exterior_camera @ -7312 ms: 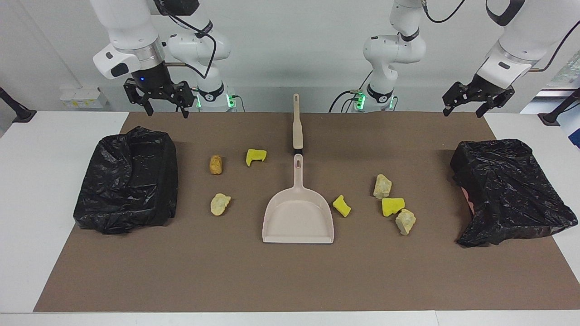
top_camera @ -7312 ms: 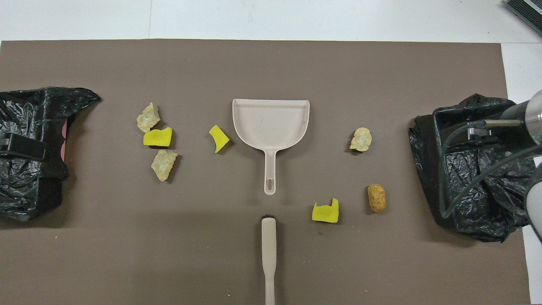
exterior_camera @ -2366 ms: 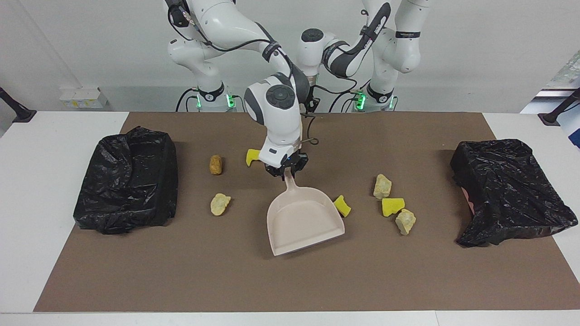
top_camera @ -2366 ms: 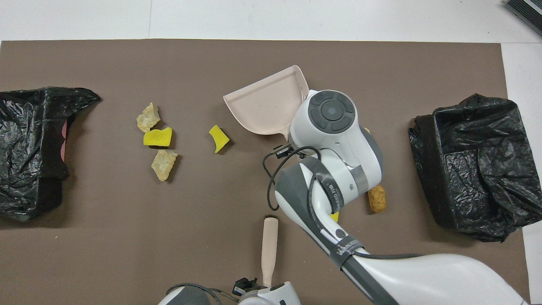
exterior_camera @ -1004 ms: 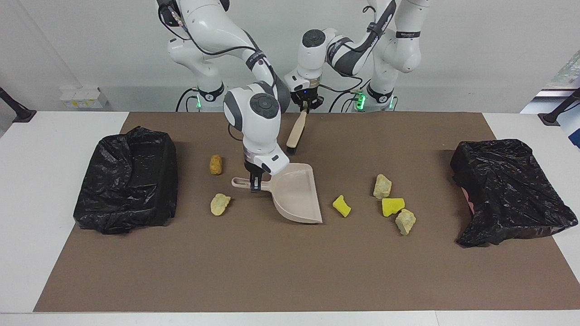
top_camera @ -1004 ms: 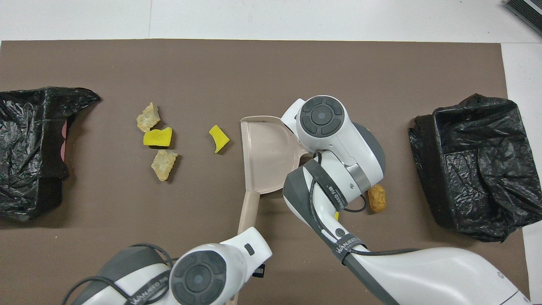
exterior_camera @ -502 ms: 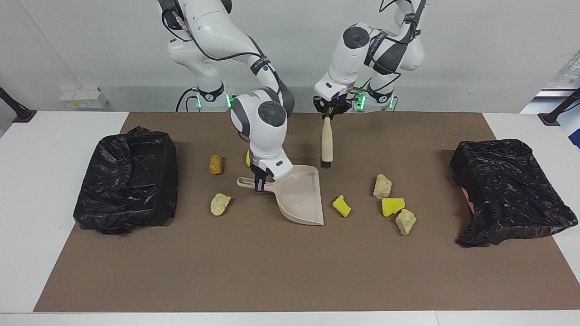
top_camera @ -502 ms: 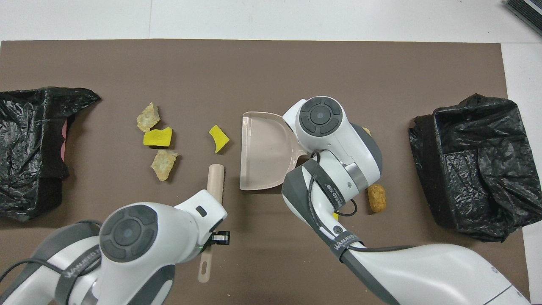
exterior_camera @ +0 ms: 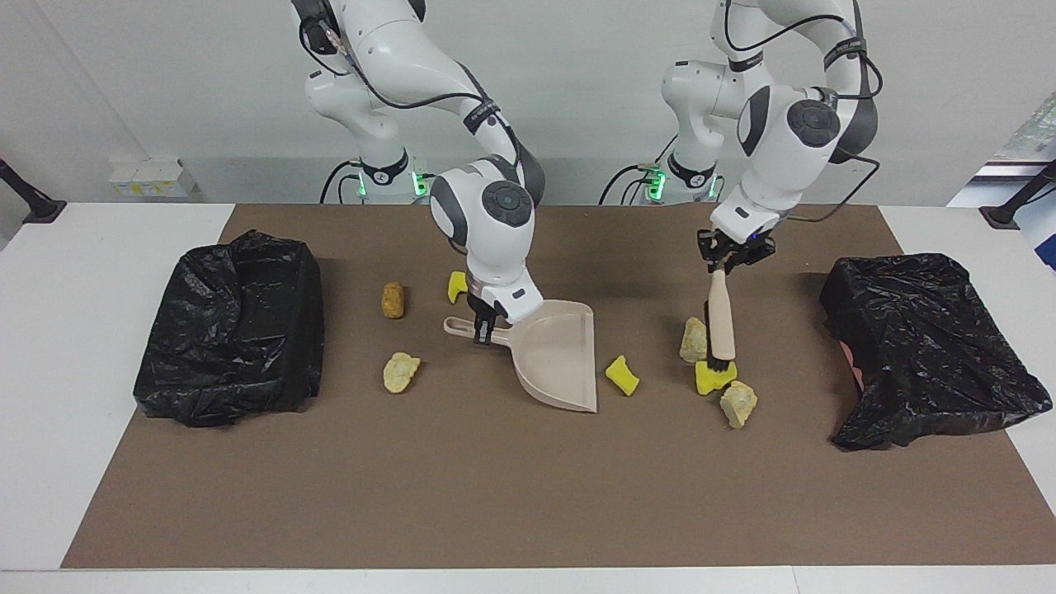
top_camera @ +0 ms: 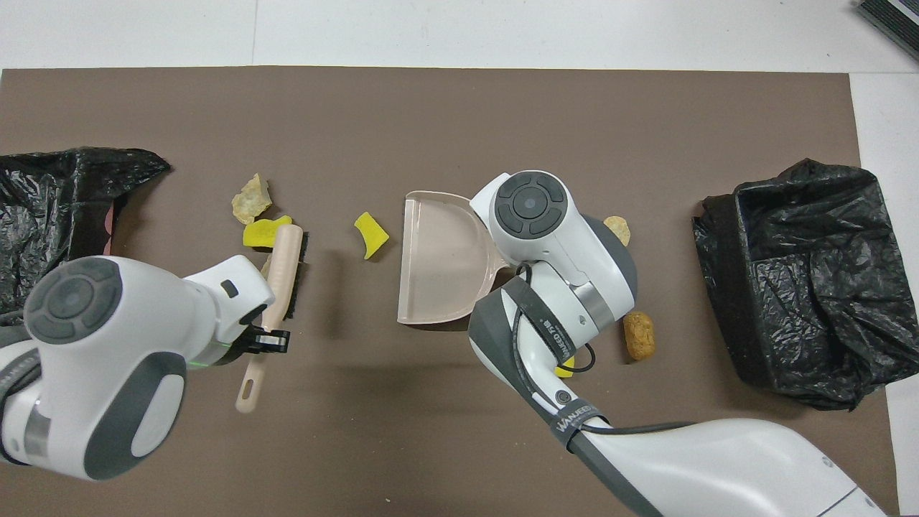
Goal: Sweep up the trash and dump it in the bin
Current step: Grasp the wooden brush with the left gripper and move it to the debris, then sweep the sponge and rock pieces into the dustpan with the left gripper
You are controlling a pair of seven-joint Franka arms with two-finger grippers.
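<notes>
Dustpan point(exterior_camera: 554, 356) hangs from my right gripper point(exterior_camera: 485, 328), which is clamped on its handle, pan tilted with the open mouth toward my left arm's end of the table. My left gripper point(exterior_camera: 726, 261) is closed around the beige brush point(exterior_camera: 721, 323), held roughly level in the air with its black bristles above a yellow sponge chunk point(exterior_camera: 711, 376). Around that chunk lie two pale crusty lumps point(exterior_camera: 694, 340) point(exterior_camera: 737, 403); another yellow chunk point(exterior_camera: 622, 374) sits between the brush and the dustpan's mouth. Toward my right arm's end, past the dustpan handle, lie a golden-brown lump point(exterior_camera: 393, 299), a pale lump point(exterior_camera: 400, 371) and a partly hidden yellow chunk point(exterior_camera: 456, 286). Black-lined bins point(exterior_camera: 233, 326) point(exterior_camera: 924, 346) stand at both ends. "WANJEED" is printed on my right arm's band point(top_camera: 573, 418).
</notes>
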